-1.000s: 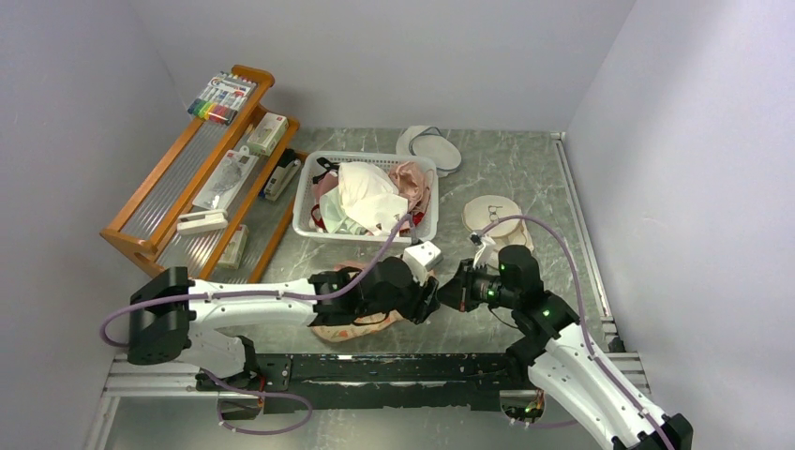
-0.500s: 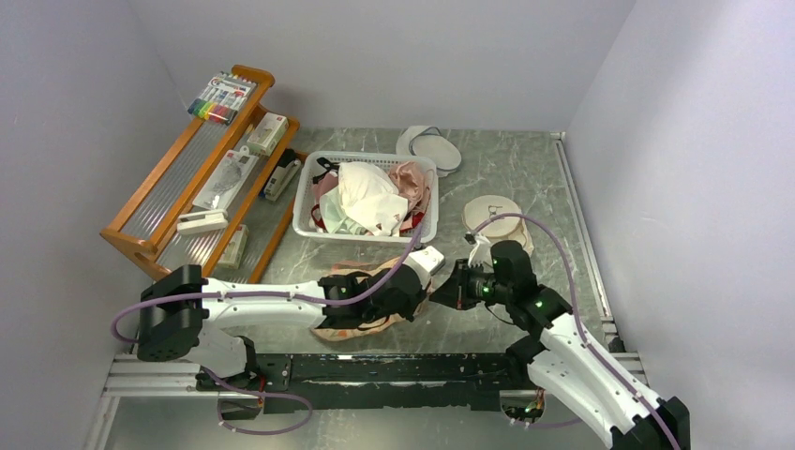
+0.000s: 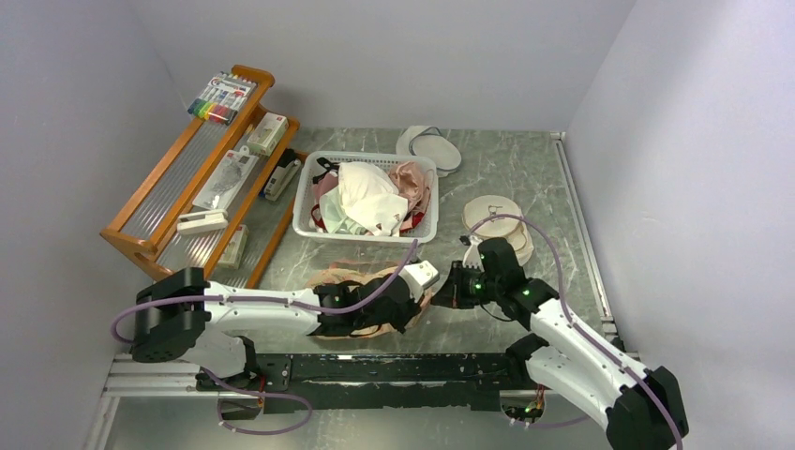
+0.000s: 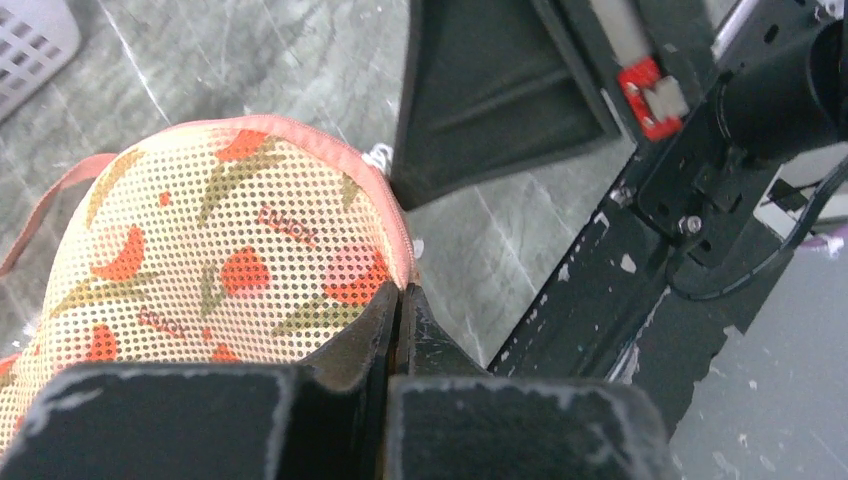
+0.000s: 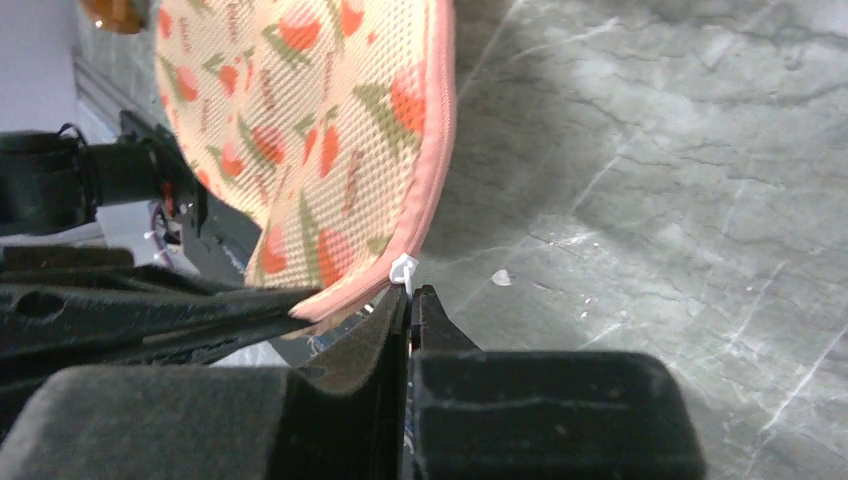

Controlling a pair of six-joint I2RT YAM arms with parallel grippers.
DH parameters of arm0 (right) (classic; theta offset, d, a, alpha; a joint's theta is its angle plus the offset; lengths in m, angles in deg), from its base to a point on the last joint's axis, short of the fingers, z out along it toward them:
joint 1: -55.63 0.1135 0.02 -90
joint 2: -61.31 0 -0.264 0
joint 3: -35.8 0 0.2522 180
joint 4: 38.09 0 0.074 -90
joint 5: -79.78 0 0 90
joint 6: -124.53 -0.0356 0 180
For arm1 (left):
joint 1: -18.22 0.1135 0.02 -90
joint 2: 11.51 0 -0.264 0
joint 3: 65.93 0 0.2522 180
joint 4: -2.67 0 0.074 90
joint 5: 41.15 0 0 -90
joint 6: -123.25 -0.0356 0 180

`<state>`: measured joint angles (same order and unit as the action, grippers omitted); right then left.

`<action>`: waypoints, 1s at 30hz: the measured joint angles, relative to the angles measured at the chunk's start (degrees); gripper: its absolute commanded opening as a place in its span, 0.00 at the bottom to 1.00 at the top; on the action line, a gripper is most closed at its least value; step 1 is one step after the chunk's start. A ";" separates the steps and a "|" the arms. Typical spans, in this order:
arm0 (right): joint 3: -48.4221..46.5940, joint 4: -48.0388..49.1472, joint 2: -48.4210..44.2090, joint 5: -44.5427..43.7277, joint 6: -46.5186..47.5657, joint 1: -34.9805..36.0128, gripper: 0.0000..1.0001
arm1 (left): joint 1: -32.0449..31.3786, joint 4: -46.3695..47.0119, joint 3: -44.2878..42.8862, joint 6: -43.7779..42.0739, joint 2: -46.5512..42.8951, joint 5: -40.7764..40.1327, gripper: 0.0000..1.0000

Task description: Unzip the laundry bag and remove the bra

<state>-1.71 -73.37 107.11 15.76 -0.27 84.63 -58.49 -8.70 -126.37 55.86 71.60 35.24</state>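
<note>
The laundry bag (image 3: 354, 328), peach mesh with orange-red flowers and pink trim, lies near the table's front edge, mostly under my left arm. In the left wrist view the bag (image 4: 220, 260) fills the left side, and my left gripper (image 4: 400, 292) is shut on its pink trim at the rim. In the right wrist view the bag (image 5: 320, 120) hangs at upper left, and my right gripper (image 5: 410, 290) is shut on the white zipper pull (image 5: 403, 268) at its end. From above, the two grippers (image 3: 424, 298) (image 3: 442, 292) meet tip to tip at the bag's right end. The bra is hidden.
A white basket (image 3: 309, 202) piled with white and pink garments stands behind the bag. A wooden rack (image 3: 187, 187) with small items is at the left. Two white round pouches (image 3: 431, 148) (image 3: 494, 216) lie at the back right. A black rail (image 3: 375, 367) runs along the near edge.
My left gripper has shut on the bag's trim and its arm has dropped lower over the bag. The right gripper has moved lower, still shut.
</note>
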 measured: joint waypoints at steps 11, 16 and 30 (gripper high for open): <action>0.00 6.80 10.14 -7.65 0.13 0.33 0.00 | -0.17 1.07 3.96 1.20 -1.27 2.38 0.07; 1.57 17.33 16.35 -8.00 1.51 0.70 0.00 | -0.15 1.27 4.83 2.80 -1.25 2.25 0.07; 1.38 15.19 10.43 -6.99 1.66 0.90 0.00 | -0.48 4.00 7.45 6.56 -1.36 2.10 0.07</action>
<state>-0.33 -58.17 117.54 8.77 1.39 85.52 -58.97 -4.70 -118.92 62.42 70.25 37.34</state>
